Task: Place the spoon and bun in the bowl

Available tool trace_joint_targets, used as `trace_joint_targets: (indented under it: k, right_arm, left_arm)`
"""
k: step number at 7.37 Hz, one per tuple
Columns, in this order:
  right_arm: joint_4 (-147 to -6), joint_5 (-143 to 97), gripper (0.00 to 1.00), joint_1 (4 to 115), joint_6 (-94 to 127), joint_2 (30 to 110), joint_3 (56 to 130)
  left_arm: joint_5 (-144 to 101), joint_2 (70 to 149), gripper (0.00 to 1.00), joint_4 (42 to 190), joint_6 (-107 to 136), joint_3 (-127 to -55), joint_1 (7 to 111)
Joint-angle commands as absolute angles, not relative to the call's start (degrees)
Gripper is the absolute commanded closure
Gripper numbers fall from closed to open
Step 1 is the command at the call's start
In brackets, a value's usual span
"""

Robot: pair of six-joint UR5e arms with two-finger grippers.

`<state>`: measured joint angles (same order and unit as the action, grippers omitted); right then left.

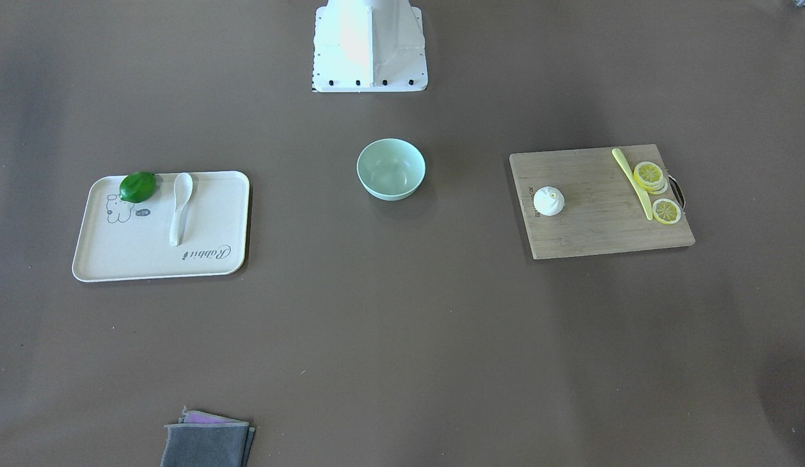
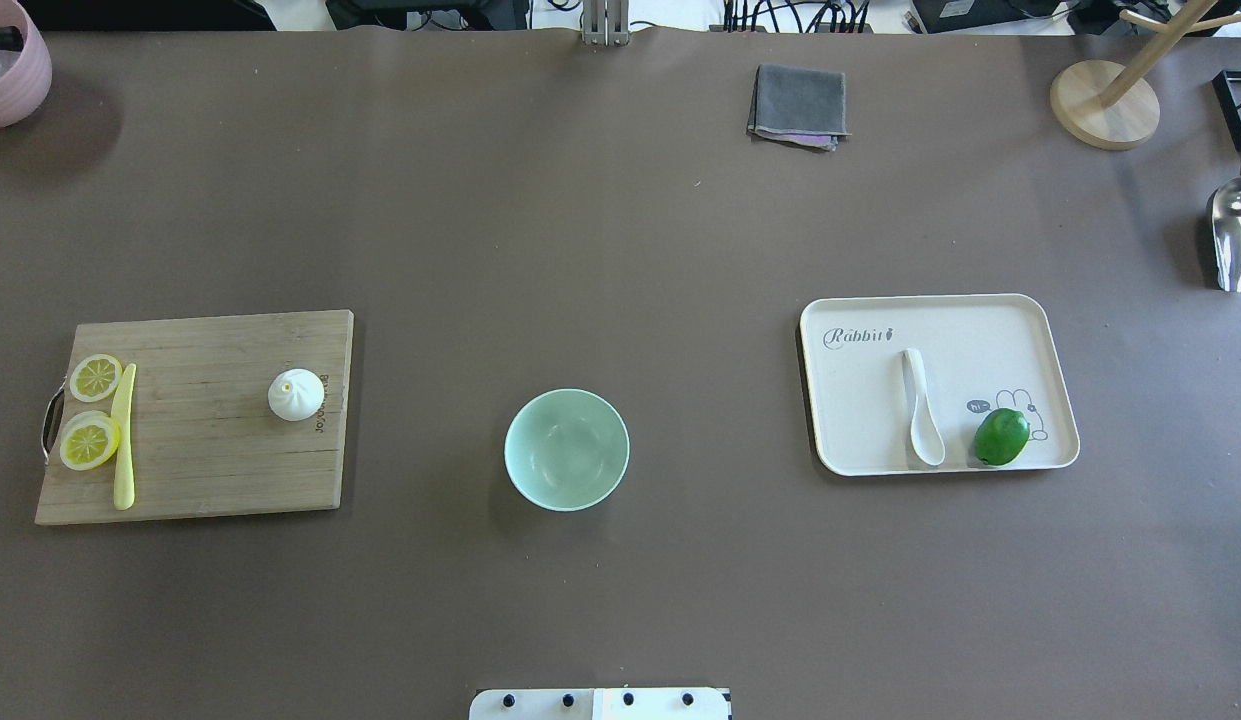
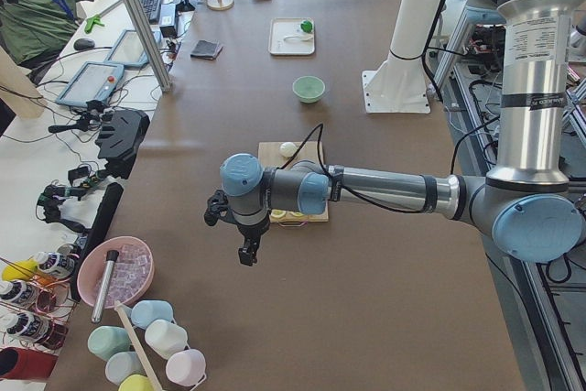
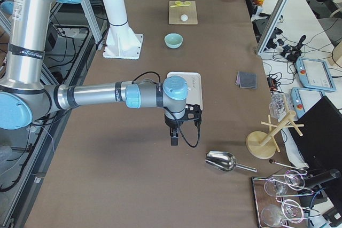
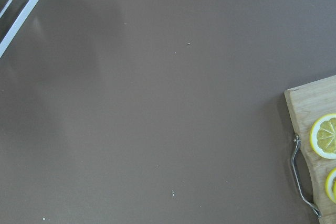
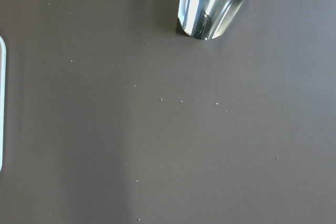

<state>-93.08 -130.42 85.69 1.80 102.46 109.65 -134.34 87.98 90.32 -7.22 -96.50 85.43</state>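
The pale mint-green bowl (image 1: 390, 168) (image 2: 566, 450) stands empty at the table's middle, near the robot base. The white spoon (image 1: 180, 207) (image 2: 920, 405) lies on a cream tray (image 2: 980, 320). The white bun (image 1: 549, 201) (image 2: 296, 394) sits on a wooden cutting board (image 2: 200, 470). My left gripper (image 3: 247, 249) hangs over the bare table beyond the board's end, away from the bun. My right gripper (image 4: 174, 140) hangs over the table past the tray, away from the spoon. Both show only in the side views, so I cannot tell whether they are open or shut.
A green fruit (image 2: 1001, 436) lies beside the spoon on the tray. Lemon slices (image 2: 95, 377) and a yellow knife-like stick (image 2: 124, 440) lie on the board. A folded grey cloth (image 2: 798, 105), a metal scoop (image 2: 1235, 235), a wooden stand (image 2: 1105, 100) and a pink bowl (image 2: 10, 65) sit at the table's edges.
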Motion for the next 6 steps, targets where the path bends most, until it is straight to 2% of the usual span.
trace_joint_targets:
  k: [1,4,6]
  right_arm:
    - [-93.08,-130.6,0.0,85.69,2.11,102.39,109.86]
    - [-92.99,-130.87,0.0,85.69,2.46,101.61,112.93]
    - [-92.99,-130.87,0.0,85.78,2.64,98.28,113.73]
  left_arm:
    - [-134.38,87.98,0.02,94.01,-7.38,-96.59,85.43]
    - [-133.95,87.98,0.02,101.41,-7.12,-96.42,85.43]
    - [-133.95,88.07,0.02,110.17,-6.77,-96.24,85.52]
